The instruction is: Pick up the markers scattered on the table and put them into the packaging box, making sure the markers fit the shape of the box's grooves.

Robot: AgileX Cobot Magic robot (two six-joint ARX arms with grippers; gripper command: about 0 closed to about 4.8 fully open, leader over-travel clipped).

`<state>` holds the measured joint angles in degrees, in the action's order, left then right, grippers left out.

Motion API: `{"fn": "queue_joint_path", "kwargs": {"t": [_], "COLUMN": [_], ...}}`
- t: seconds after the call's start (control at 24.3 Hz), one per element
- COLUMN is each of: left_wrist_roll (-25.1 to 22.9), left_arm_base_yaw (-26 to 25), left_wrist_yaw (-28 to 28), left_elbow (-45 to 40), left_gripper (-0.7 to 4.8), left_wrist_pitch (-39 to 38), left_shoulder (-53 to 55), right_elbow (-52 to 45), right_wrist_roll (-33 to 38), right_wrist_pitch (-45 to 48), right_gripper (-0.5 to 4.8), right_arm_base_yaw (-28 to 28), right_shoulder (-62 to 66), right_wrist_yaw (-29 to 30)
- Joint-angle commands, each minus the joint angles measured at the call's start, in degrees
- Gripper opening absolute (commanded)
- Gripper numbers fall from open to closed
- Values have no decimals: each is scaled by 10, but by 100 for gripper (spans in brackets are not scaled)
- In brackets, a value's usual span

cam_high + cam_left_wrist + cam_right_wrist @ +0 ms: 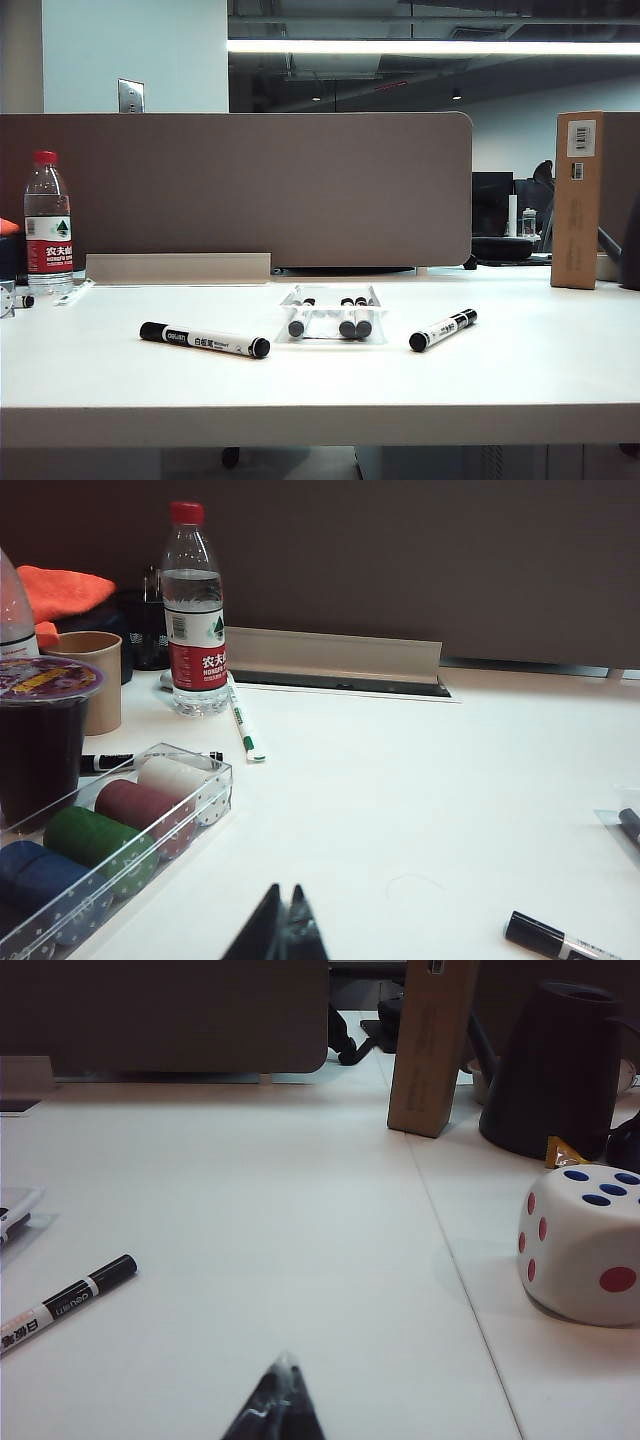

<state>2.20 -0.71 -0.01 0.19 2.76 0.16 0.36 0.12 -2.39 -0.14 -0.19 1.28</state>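
Two markers lie loose on the white table: one [205, 340] left of the packaging box [322, 316], the other [443, 329] right of it. The clear box holds three markers [347, 322] lengthwise in its grooves. My left gripper [285, 887] is shut and empty, well above the table; the left marker [560, 942] and a corner of the box [615, 820] lie off to its side. My right gripper [285, 1360] is also shut and empty, with the right marker [65, 1302] and the box's edge [15, 1205] off to its side. Neither gripper shows in the exterior view.
On the left stand a water bottle [195, 610], a green-and-white pen [243, 725], a clear case of coloured rolls [110, 840], a dark cup [40, 740] and another black-capped pen [110, 761]. On the right are a large die [585, 1245], a brown cardboard box [432, 1045] and a black jug [555, 1070].
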Motion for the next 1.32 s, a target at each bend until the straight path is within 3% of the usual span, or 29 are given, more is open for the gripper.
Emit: {"fn": "queue_joint_path", "kwargs": {"t": [0.04,0.29,0.41,0.49,0.62,0.74,0.86,0.95,1.03,1.07,1.19,1.28,1.32], "left_wrist_roll": [-2,12,96,225,323,376,372,372,372,372,353,325,325], "left_arm_base_yaw": [0,0,0,0,0,0,1,1,1,1,19,26,30], "left_wrist_yaw": [2,5,18,18,47,94,95,99,164,233,264,287,301], "left_elbow": [3,3,3,3,18,66,129,185,223,260,317,359,366], "left_gripper": [-5,-5,-5,-6,-6,-6,-6,-6,-6,-6,0,133,154], "left_wrist_pitch": [8,24,54,103,148,120,75,11,18,36,36,33,33], "left_shoulder": [0,0,0,0,0,19,97,200,304,401,520,600,616], "right_elbow": [-3,-3,-3,0,25,78,131,170,211,245,336,448,476], "right_wrist_roll": [0,19,109,233,361,459,458,417,403,379,372,371,369], "right_wrist_pitch": [9,23,85,159,180,162,154,147,144,139,100,28,1], "right_gripper": [-5,-5,-5,-5,-5,-5,-5,-5,-5,-5,-5,56,73], "right_arm_base_yaw": [0,0,0,0,0,-1,0,0,0,0,0,20,27], "right_shoulder": [1,1,1,1,2,15,77,161,258,343,530,693,727], "right_wrist_yaw": [-1,-1,-1,-2,-37,-91,-101,-59,-15,25,135,235,244]}}
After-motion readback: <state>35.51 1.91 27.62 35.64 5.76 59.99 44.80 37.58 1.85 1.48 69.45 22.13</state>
